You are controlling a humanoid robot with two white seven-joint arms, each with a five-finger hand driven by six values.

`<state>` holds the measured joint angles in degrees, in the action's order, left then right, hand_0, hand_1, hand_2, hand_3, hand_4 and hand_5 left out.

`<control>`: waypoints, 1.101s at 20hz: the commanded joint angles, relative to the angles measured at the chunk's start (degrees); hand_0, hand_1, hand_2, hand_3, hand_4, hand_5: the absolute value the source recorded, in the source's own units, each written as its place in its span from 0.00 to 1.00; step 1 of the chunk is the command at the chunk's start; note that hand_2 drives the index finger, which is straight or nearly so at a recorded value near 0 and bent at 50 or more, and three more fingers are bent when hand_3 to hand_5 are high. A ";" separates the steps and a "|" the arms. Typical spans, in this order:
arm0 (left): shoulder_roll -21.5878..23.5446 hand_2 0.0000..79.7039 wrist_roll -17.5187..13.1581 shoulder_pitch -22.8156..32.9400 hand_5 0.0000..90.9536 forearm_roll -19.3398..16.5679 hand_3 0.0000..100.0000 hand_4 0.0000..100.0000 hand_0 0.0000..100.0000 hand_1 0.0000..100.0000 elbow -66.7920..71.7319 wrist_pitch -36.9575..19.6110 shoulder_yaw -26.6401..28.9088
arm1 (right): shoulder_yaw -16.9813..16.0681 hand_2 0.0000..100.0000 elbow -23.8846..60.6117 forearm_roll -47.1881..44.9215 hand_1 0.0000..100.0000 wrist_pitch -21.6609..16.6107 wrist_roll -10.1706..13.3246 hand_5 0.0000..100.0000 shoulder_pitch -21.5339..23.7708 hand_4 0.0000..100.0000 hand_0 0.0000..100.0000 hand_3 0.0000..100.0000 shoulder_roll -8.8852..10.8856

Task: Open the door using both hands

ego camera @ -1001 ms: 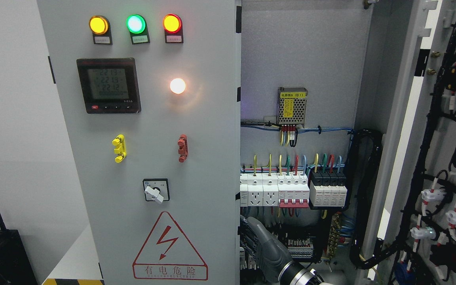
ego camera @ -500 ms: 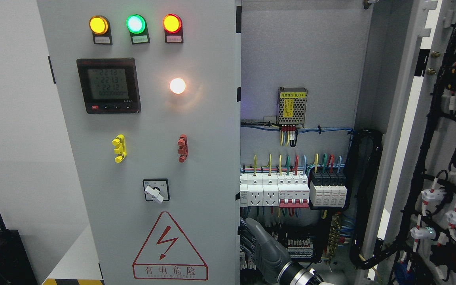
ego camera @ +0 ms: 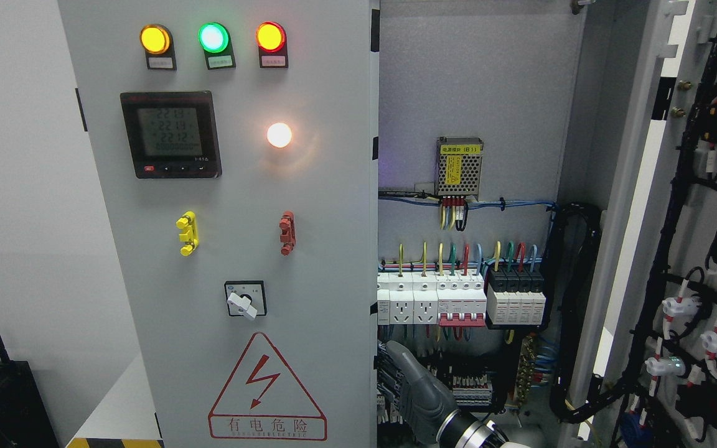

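The right robot hand (ego camera: 411,386), fingers extended flat and holding nothing, rests behind the left cabinet door's (ego camera: 234,218) free vertical edge, which stands at its nine o'clock; the right door (ego camera: 701,186) already hangs open.

Right hand (ego camera: 405,382) reaches behind the left door's (ego camera: 240,218) edge; right door (ego camera: 676,218) stands open.

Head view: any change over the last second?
Barely. The right hand at the left door's inner edge sank slightly and edged to the left. The left door, the open right door, indicator lamps and breakers stayed put.
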<state>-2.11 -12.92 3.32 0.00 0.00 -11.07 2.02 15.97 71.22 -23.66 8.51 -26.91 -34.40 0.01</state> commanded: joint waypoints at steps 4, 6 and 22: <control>0.00 0.00 -0.09 0.02 0.00 -1.67 0.00 0.00 0.00 0.00 0.88 0.00 0.00 | 0.02 0.00 -0.12 -0.16 0.00 -0.07 -0.60 0.00 -0.14 0.00 0.38 0.00 1.05; 0.09 0.00 0.00 0.02 0.00 -1.67 0.00 0.00 0.00 0.00 0.88 0.00 0.00 | -0.07 0.00 -0.12 -0.16 0.00 -0.07 -0.60 0.00 -0.14 0.00 0.38 0.00 1.05; 0.00 0.00 0.00 0.02 0.00 -1.67 0.00 0.00 0.00 0.00 0.88 0.00 0.00 | 0.11 0.00 0.50 -1.92 0.00 -0.16 -4.11 0.00 0.74 0.00 0.38 0.00 1.14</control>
<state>-2.11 -13.12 3.33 0.00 0.00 -11.07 2.02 16.01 71.40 -25.03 8.39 -29.39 -33.98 -0.01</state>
